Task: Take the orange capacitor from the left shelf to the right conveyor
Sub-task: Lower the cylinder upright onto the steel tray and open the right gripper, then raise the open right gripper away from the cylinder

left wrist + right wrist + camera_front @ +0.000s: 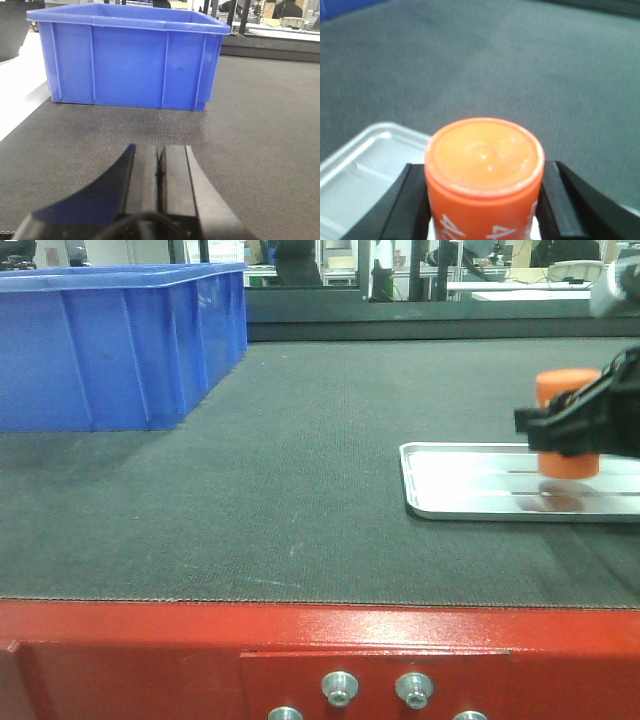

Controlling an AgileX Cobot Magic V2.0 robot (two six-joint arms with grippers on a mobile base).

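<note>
Low front view; two wrist views; shared belt [280, 490]

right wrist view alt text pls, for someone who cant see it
An upright orange capacitor with a flat top fills the foreground, clamped between the right gripper's black fingers. Under it sits a shallow silver tray on the dark grey conveyor belt, which fills the rest of the view.
</note>
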